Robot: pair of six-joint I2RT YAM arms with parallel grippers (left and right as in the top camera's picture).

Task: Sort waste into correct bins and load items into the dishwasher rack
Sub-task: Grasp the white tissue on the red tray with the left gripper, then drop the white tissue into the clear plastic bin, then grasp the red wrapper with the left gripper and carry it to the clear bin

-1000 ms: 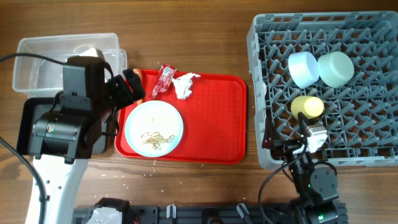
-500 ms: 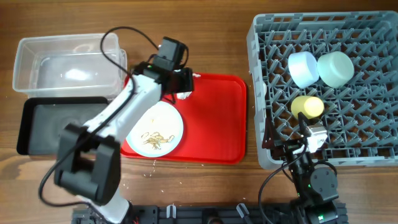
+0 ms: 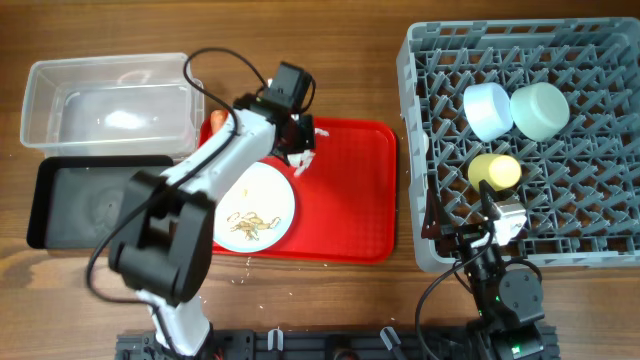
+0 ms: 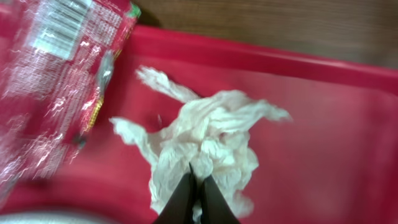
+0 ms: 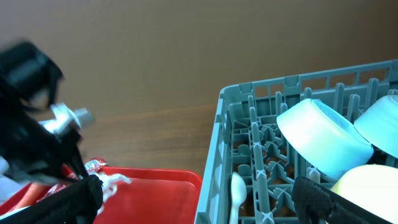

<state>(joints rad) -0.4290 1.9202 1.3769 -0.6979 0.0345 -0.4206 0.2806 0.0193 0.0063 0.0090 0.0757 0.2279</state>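
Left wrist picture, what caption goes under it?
Left hand pinching the crumpled white tissue on the red tray, snack wrapper beside it.

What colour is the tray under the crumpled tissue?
Red: the tray under the tissue shows best in the left wrist view.

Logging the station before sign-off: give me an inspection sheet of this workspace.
Surface: wooden table, crumbs beside flat red serving tray.
Job's things: crumpled white tissue, red printed wrapper, small orange carrot on tray; tan scraps on round white plate; two pale bowls, yellow cup, white spoon in grey pegged rack.
Clutter: nothing seen.
Grippers: left gripper shut on tissue; right gripper open.
Cables: black cable arcs near clear plastic tub.
Surroundings: nothing seen.
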